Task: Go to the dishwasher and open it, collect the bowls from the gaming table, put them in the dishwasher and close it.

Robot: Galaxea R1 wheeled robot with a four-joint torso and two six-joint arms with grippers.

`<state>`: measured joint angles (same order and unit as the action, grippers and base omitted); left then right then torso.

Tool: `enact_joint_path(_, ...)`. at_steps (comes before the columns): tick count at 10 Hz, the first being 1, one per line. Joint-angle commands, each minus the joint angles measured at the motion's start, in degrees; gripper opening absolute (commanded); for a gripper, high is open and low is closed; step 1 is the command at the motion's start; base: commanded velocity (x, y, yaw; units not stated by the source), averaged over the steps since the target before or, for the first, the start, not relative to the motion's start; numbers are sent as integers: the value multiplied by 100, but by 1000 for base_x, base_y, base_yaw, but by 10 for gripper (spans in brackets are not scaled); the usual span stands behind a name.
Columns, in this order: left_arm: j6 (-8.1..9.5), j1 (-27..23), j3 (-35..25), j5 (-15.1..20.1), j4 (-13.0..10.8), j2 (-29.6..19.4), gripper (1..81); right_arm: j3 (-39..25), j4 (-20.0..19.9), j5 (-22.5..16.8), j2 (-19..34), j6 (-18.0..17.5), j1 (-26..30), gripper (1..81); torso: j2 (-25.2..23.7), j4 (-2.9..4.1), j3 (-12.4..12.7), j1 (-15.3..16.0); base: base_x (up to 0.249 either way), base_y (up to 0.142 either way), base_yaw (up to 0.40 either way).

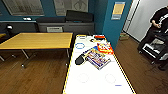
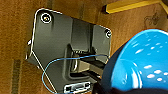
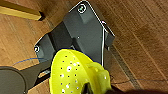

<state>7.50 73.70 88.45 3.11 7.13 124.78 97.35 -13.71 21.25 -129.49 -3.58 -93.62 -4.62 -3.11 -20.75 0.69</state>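
In the left wrist view the bright blue bowl shows close up, hanging over the wooden floor with my left gripper shut on its rim. The right wrist view has the yellow-green bowl over the same floor, and my right gripper is shut on its edge. Straight ahead in the head view lies the gaming table, long, with a glossy white top and a yellow rim. The dishwasher is out of view.
Colourful game boxes and a black object lie on the gaming table's far half. A wooden table stands to its left and a teal wall corner behind. At the right, a person sits on a dark cart.
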Motion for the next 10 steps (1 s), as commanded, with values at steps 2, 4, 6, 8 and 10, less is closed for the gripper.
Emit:
enact_joint_path(2,-293,149,997,163,-449,846,10,458,115,-543,-10,16,67,10,0,0,0,0,0,0,0)
enact_joint_path(4,-301,219,1801,216,-449,1327,10,965,89,-736,-123,-45,120,10,0,0,0,-2,0,0,0)
enact_joint_path(6,-301,342,2369,216,-449,1744,10,1293,97,-858,-272,-63,199,10,-2,0,2,-2,0,0,0)
enact_joint_path(8,-301,395,2686,216,-449,2016,10,1347,123,-903,-414,-55,260,10,-2,0,2,-5,0,0,0)
enact_joint_path(10,-301,404,2870,225,-476,2183,10,1347,176,-903,-502,-46,304,10,-2,0,2,-5,0,0,0)
